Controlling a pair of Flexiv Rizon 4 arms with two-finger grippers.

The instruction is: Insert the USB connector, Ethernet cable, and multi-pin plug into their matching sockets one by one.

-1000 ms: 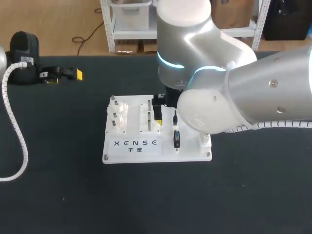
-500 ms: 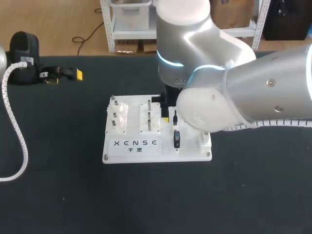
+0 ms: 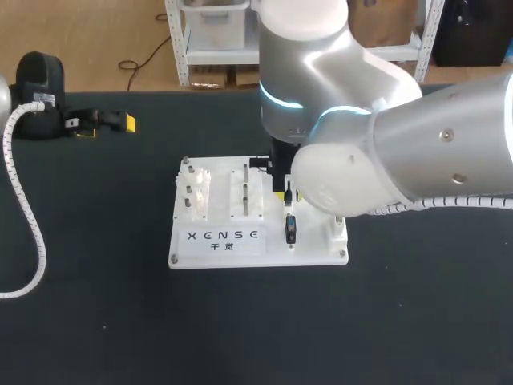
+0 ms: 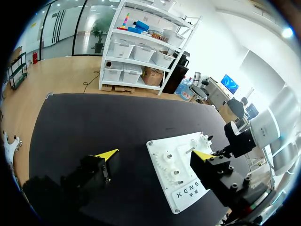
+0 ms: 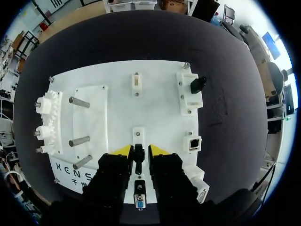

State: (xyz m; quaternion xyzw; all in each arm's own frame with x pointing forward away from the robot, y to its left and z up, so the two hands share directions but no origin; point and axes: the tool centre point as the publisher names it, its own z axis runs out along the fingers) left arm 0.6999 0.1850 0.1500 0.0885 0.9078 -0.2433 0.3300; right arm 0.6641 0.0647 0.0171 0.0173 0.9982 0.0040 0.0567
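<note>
Black USB connector (image 5: 138, 155) between right jaws

Two robot arms, both silver.
Right arm (image 3: 417, 152): brushed-silver casings, white rounded joint caps, a glowing cyan ring. Left gripper (image 4: 155, 154): black body, yellow tips, trailing a white ribbed cable (image 3: 27, 200).

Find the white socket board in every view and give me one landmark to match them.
Head view: the white board lies at the middle of the dark table, its far side partly under the right arm.
Left wrist view: ahead of the left gripper.
Right wrist view: directly under and ahead of the right gripper.
Shared landmark: the row of white gears along one board edge.
</note>
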